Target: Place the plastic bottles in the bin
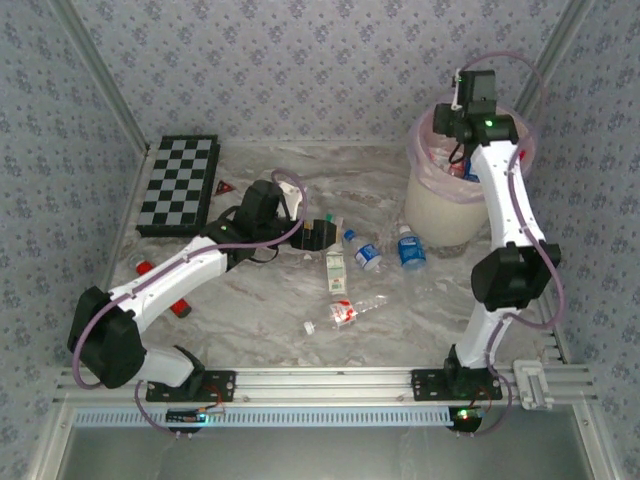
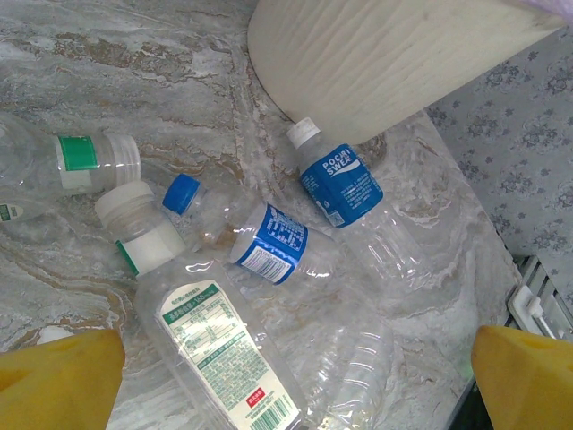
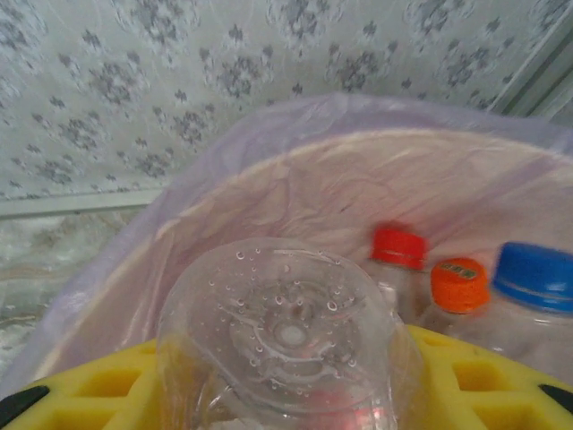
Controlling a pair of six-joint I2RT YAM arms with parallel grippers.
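Resting in right tool (image 3: 286, 390): bottle (image 3: 282, 331), above bin (image 3: 295, 184).

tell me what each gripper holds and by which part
Right gripper: a clear bottle, clamped by its sides near the base. Left gripper: open, holding nothing.
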